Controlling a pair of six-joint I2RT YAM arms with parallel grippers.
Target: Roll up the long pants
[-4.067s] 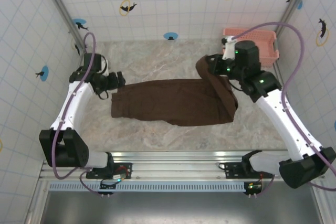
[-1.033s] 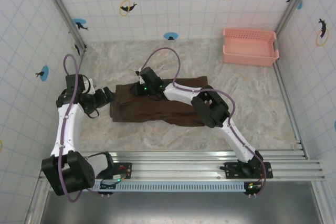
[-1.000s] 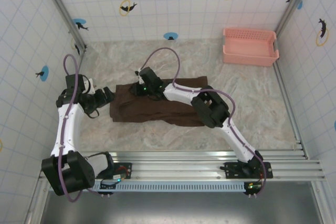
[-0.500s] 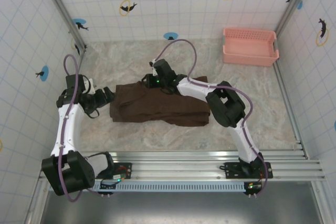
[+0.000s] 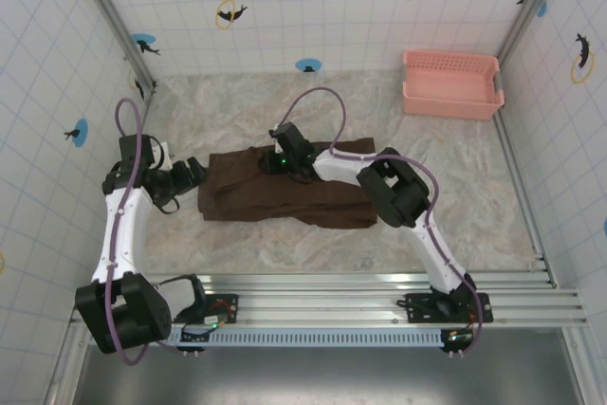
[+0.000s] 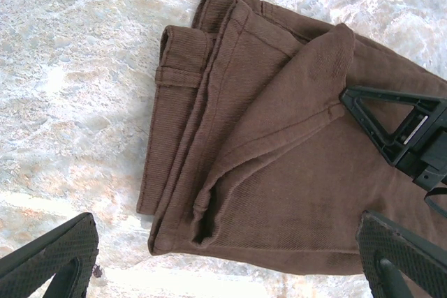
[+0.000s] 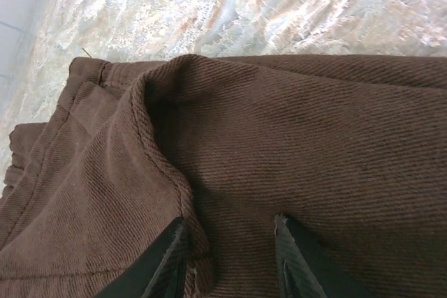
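my right gripper [image 7: 230, 259] fingers sit on the long pants [image 7: 293, 158], straddling a cloth ridge; marble table [image 7: 279, 12] beyond the pants

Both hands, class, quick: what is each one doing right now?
Left hand: open, holding nothing, beside the long pants.
Right hand: fingers partly apart over the pants' cloth; whether it grips the cloth cannot be told.

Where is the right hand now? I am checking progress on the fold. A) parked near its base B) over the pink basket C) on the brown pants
C: the right hand sits on the long pants, far from the pink basket.
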